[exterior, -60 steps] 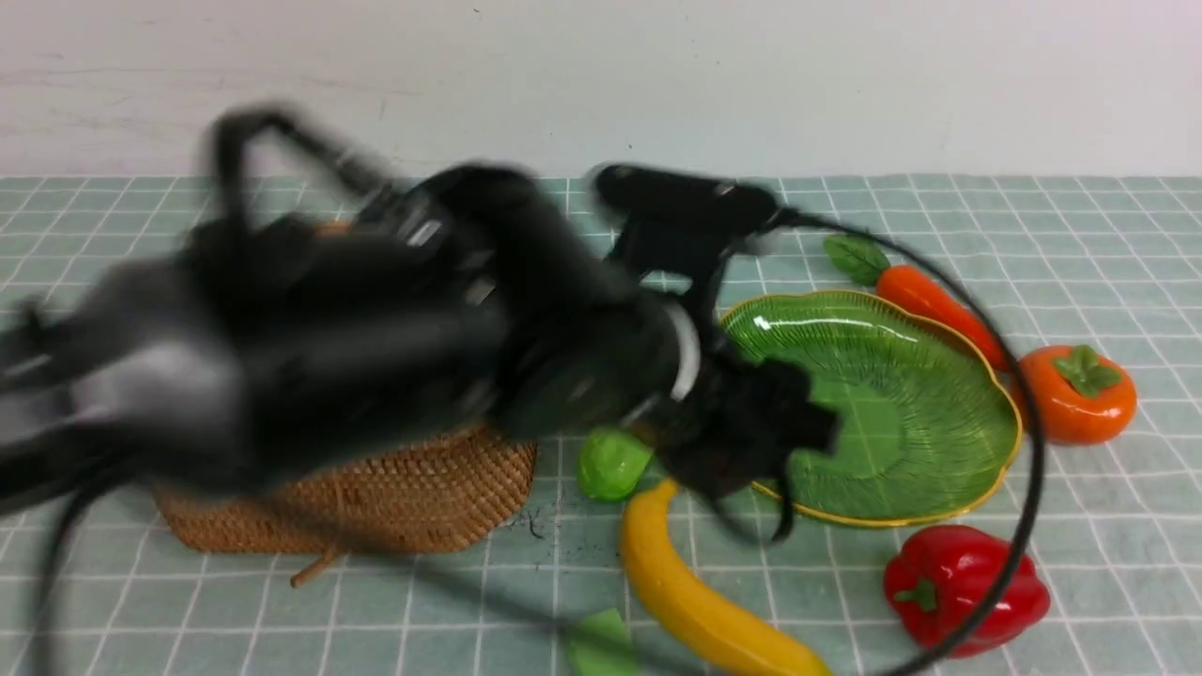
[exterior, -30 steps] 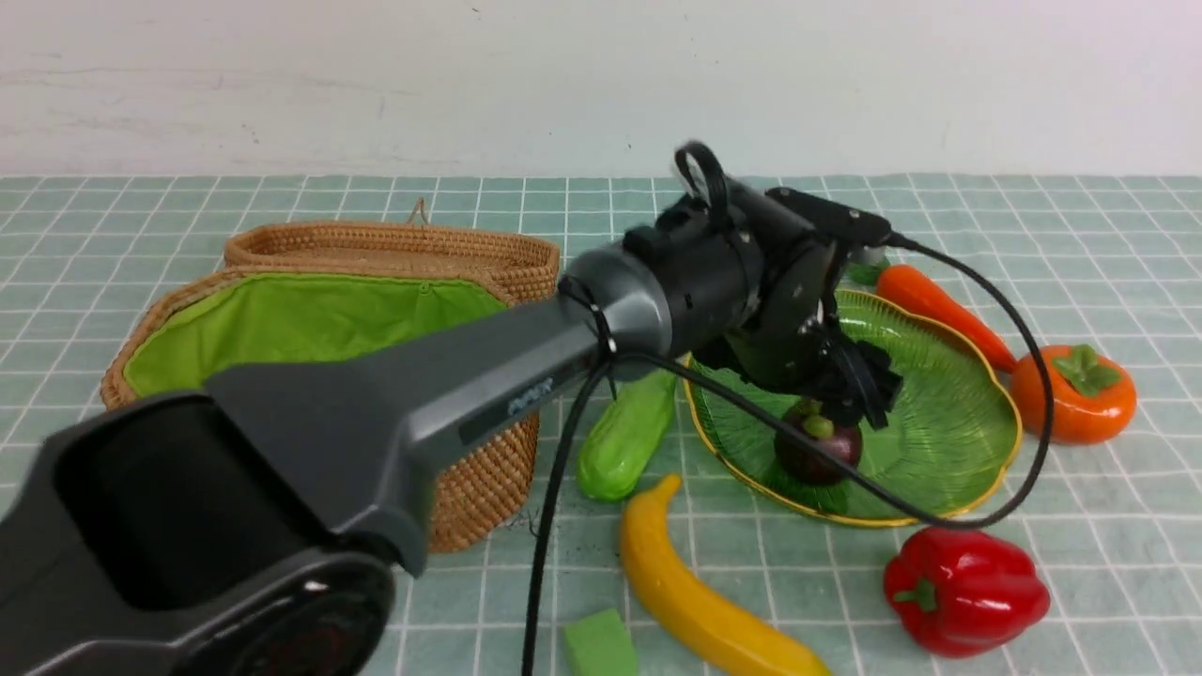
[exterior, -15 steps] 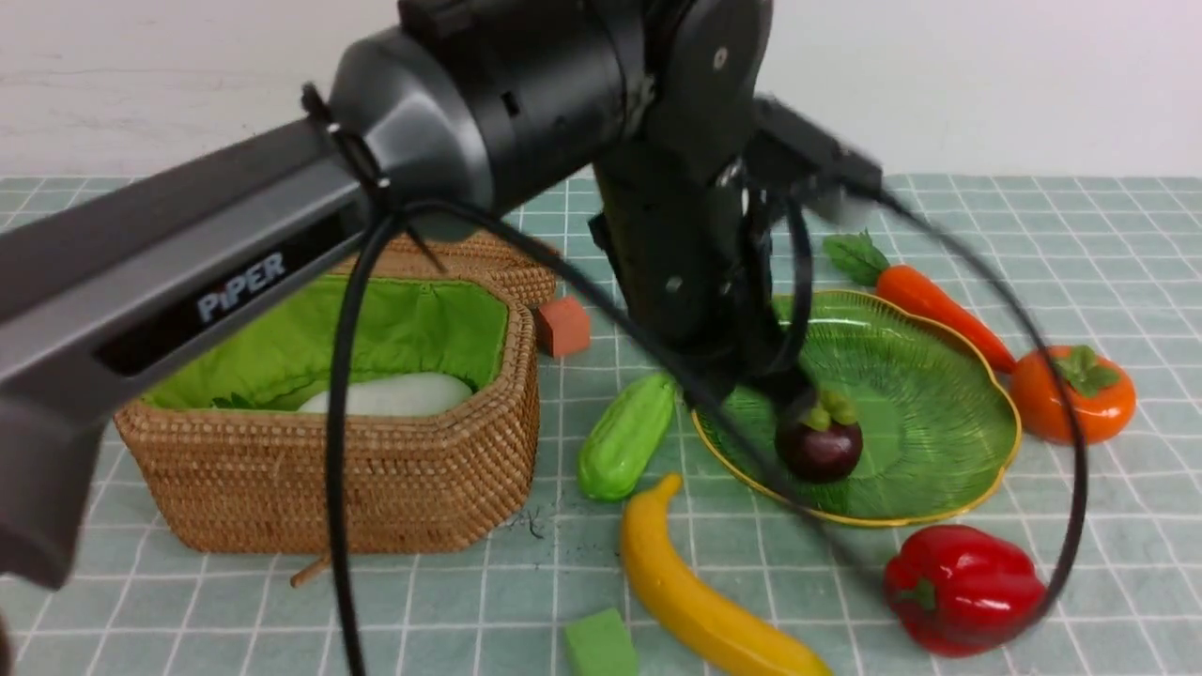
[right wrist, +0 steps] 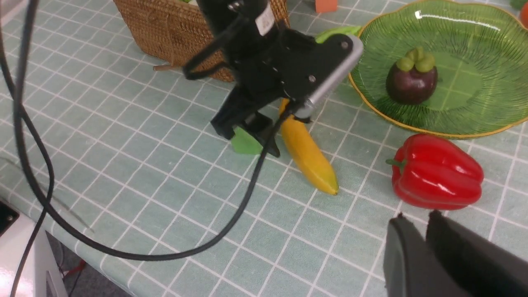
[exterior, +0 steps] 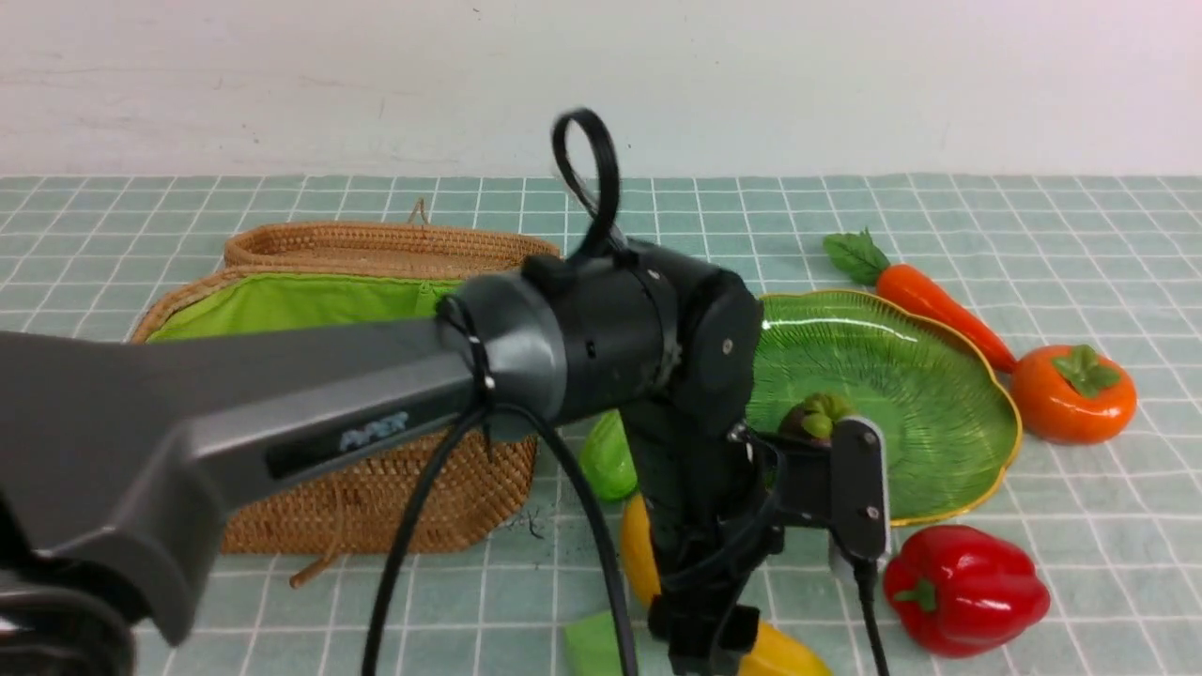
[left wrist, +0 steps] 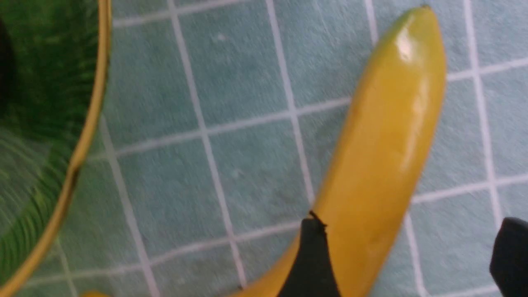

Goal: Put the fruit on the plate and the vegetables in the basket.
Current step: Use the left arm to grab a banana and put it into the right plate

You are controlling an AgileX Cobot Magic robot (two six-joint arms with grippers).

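A: quick count, anyone?

B: one each: banana [left wrist: 383,144], mangosteen [right wrist: 411,84], persimmon [exterior: 1071,399], carrot [exterior: 939,305], pepper [exterior: 967,587], gourd [exterior: 606,460]. Mangosteen's on the plate [exterior: 939,376], right of centre.

A: and the banana?

B: flat on the cloth [exterior: 188,601], bottom centre, long axis diagonal toward lower right. The left gripper [left wrist: 410,260] gapes wide astride it, no squeeze. The right gripper [right wrist: 429,247] is pinched closed, empty.

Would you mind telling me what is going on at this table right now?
The left claw hangs low over the banana on the cloth, open, with a finger to each side and not closed on it. The mangosteen sits on the plate. The persimmon, carrot, gourd and red bell pepper lie on the cloth, outside the basket. The right claw hangs shut near the pepper, holding nothing.
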